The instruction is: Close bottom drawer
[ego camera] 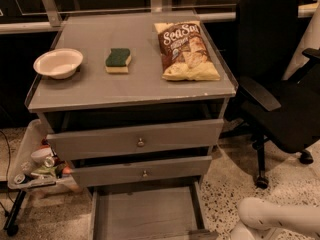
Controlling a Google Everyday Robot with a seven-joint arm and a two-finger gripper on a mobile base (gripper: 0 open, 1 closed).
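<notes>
The grey cabinet (132,91) has three drawers. The bottom drawer (145,213) is pulled far out towards me and its shallow inside is bare. Its front panel lies at the lower edge of the view, and its knob is out of view. The two taller drawers above, middle (140,171) and top (135,140), stand slightly out, each with a small round knob. My gripper is out of view. Only a white arm link (280,218) shows at the bottom right, to the right of the open drawer.
On the cabinet top are a white bowl (58,63), a green and yellow sponge (118,60) and a chip bag (186,50). A black office chair (280,84) stands close on the right. A tray of clutter (35,169) stands at the left.
</notes>
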